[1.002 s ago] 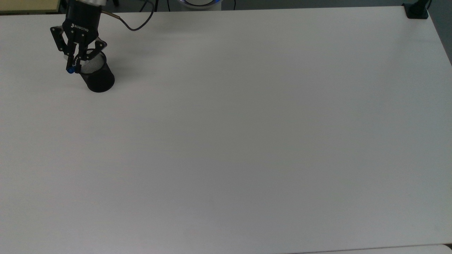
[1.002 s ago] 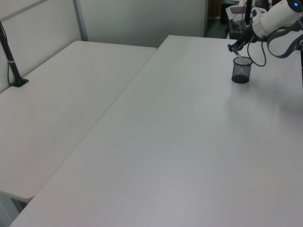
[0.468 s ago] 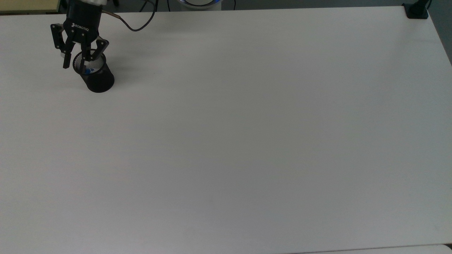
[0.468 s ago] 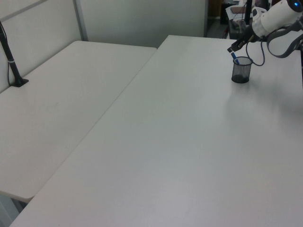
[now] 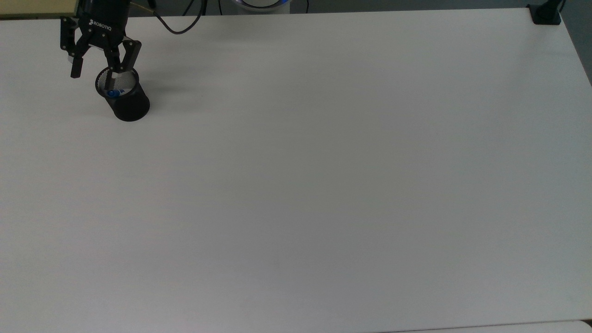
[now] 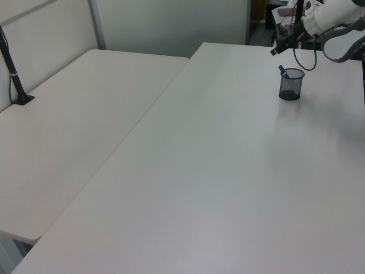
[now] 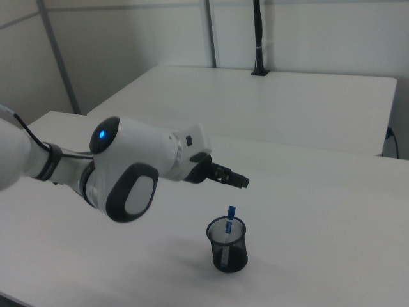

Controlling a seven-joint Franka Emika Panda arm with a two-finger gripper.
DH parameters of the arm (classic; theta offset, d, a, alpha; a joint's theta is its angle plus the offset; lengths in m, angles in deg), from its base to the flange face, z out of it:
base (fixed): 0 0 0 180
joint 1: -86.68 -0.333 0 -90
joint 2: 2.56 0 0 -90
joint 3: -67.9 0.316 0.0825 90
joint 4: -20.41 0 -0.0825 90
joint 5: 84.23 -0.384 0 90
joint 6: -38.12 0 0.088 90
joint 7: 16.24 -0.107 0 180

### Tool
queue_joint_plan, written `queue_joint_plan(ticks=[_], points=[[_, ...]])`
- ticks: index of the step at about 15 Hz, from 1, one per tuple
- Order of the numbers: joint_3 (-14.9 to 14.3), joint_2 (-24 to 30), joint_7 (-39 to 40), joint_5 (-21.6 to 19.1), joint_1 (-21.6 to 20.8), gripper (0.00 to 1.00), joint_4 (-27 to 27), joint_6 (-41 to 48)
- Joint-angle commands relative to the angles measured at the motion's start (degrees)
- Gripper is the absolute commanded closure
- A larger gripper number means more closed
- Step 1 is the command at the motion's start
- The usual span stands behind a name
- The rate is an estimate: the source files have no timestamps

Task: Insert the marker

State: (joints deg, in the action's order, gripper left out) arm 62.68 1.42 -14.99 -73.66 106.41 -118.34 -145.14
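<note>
Top view, present moment: the claw (image 5: 99, 69) stands with its fingers spread apart and holds nothing, positioned above and just behind the black mesh cup (image 5: 127, 104) near the top view's upper left corner of the desk (image 5: 323, 185). The marker (image 5: 112, 93) now sits inside the cup, its blue end visible through the opening. A second ago the claw was closed on the marker at the cup's rim; half a second ago the fingers had parted and the marker had dropped in; since then the claw has risen and drawn back from the cup. Right view confirms the result: the marker (image 7: 229, 224) stands near upright in the cup (image 7: 227, 246), its blue end projecting a little above the rim, with the claw (image 7: 238, 181) clear above it and not touching. Left view shows the marker (image 6: 283, 71) leaning against the cup's (image 6: 291, 85) rim. Assessment: the insertion appears complete; the cup remains upright and undisturbed, and only withdrawal of the arm seems to be left.
</note>
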Motion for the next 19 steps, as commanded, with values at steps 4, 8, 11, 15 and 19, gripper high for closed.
queue_joint_plan(ticks=[4,8,11,15,19], points=[[0.73,1.57,-10.39,-2.04,-7.93,0.00,24.81,49.24],[1.88,0.86,-10.40,-9.50,-10.76,0.00,35.81,70.20],[2.85,-0.10,-10.57,-11.98,-12.86,0.00,39.52,77.95],[1.97,-0.63,-16.18,-12.07,-18.39,0.00,39.79,78.24],[-2.33,-2.91,-14.28,-9.71,-24.63,0.00,39.97,78.32]])
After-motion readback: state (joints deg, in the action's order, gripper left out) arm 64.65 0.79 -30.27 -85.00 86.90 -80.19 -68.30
